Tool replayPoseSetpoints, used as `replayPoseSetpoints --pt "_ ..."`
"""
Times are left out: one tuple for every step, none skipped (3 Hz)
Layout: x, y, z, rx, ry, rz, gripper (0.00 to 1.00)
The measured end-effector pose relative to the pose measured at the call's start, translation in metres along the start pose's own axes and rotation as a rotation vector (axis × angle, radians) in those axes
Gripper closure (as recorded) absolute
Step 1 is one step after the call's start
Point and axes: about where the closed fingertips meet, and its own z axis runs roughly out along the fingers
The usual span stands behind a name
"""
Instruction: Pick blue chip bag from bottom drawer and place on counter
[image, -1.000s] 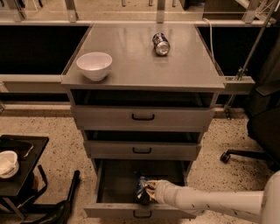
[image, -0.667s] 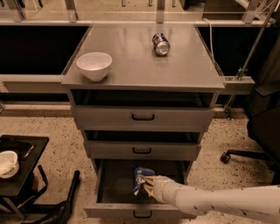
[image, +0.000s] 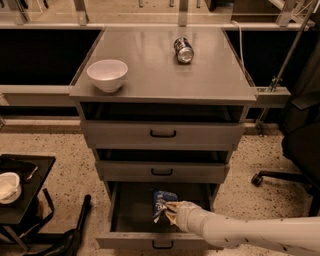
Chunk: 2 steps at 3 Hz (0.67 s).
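The bottom drawer (image: 125, 240) is pulled open at the foot of the grey cabinet. My gripper (image: 169, 209) reaches into it from the lower right on a white arm and is shut on the blue chip bag (image: 163, 200). The bag is dark blue with white lettering and hangs raised above the drawer floor, near the drawer's back. The counter (image: 150, 75) is the cabinet's flat grey top, well above the gripper.
On the counter stand a white bowl (image: 107, 74) at the left front and a drink can (image: 183, 50) lying on its side at the back. A small black side table (image: 22, 187) with a white bowl (image: 7, 186) stands at the left. An office chair base (image: 285, 177) is at the right.
My gripper has lifted the blue chip bag up and toward the back of the bottom drawer. The arm has risen with it. Nothing on the counter moved.
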Motion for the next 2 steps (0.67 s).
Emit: replayPoseSetpoints --pt "-0.014 -0.014 -0.027 0.064 -0.005 -0.001 1.00" --pt "-0.073 -0.035 -0.101 0.195 -0.018 -0.094 1.00"
